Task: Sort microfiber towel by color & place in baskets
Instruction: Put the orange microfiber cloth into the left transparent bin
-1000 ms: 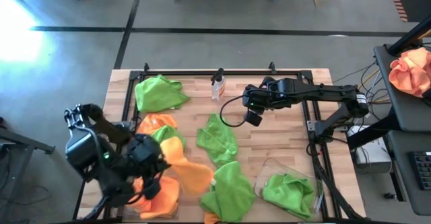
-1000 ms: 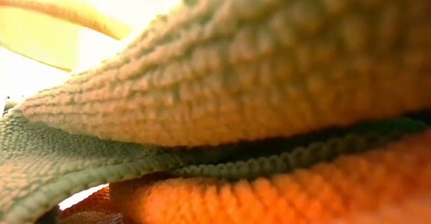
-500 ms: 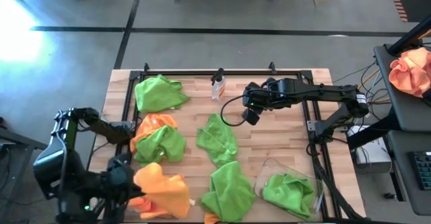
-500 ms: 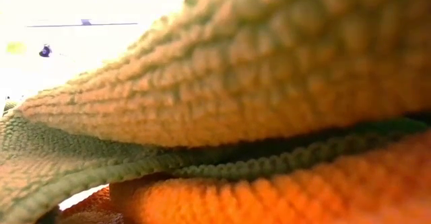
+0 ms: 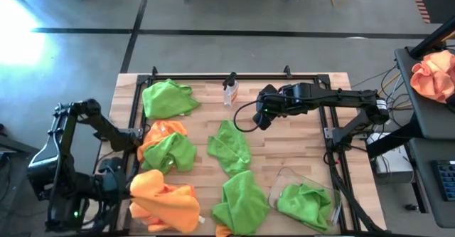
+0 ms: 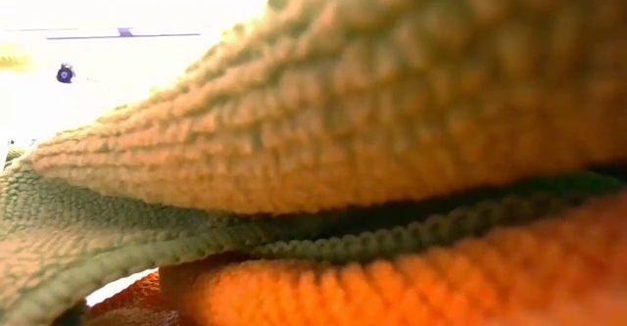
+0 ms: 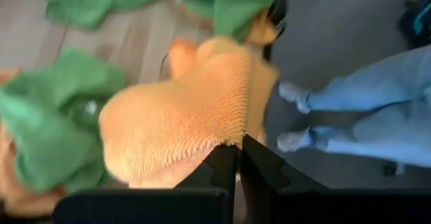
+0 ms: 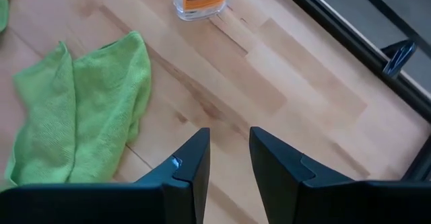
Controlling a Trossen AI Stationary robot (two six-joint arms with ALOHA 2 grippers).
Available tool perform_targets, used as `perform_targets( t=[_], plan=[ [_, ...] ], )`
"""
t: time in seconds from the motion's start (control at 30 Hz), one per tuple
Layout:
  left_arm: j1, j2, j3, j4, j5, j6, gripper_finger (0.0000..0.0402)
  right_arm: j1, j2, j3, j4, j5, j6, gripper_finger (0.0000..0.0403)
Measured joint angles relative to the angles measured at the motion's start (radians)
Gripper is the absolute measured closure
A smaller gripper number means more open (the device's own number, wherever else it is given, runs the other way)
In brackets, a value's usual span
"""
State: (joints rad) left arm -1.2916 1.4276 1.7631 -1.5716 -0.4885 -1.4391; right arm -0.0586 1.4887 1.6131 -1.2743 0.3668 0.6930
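Note:
My left gripper (image 5: 128,188) is at the table's near left corner, shut on an orange towel (image 5: 165,200), which also shows in the left wrist view (image 7: 182,116). My right gripper (image 5: 262,120) hovers open and empty over the far middle of the table; its fingers (image 8: 229,150) stand over bare wood. Green towels lie at the far left (image 5: 168,98), in the centre (image 5: 229,147) and at the near edge (image 5: 242,201). Another green towel (image 5: 175,151) lies on an orange one (image 5: 158,132). A clear basket (image 5: 284,180) at the near right holds a green towel (image 5: 304,205). My left gripper pinches the orange towel by an edge (image 7: 232,138) between its two shut fingers. The towel bulges out ahead of the fingers in a slack heap. One layer or several, I cannot tell, nor whether it is clear of the table.
A small clear spray bottle (image 5: 229,91) stands at the far middle, near my right gripper. Orange and green cloth (image 6: 343,120) right against the low camera fills its view. A person's legs in jeans (image 7: 363,116) stand past the table's edge. A peach cloth bundle (image 5: 434,73) lies off the table, right.
My left gripper has gone toward the table's left edge and near corner, shut on the orange towel. The towel has been drawn a little way toward the near left corner, where it now bunches up.

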Motion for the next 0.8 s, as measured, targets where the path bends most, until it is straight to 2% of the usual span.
perform_targets(
  t=[0.2,0.33,0.53,0.8],
  plan=[
    [-0.054,-0.107,-0.219,0.0,0.094,-0.172,0.0401,0.0,0.0,-0.003,0.0,0.0,0.039,0.031],
    [-0.104,-0.147,-0.311,0.021,0.115,-0.247,0.0401,0.0,0.0,-0.008,-0.001,0.0,0.046,0.0307],
    [-0.159,-0.156,-0.363,0.037,0.115,-0.31,0.0401,0.0,0.0,-0.01,-0.002,0.0,0.059,0.031],
    [-0.161,-0.133,-0.396,0.275,0.09,-0.268,0.0401,0.0,0.0,-0.01,0.0,0.0,0.059,0.0313]
  ],
)
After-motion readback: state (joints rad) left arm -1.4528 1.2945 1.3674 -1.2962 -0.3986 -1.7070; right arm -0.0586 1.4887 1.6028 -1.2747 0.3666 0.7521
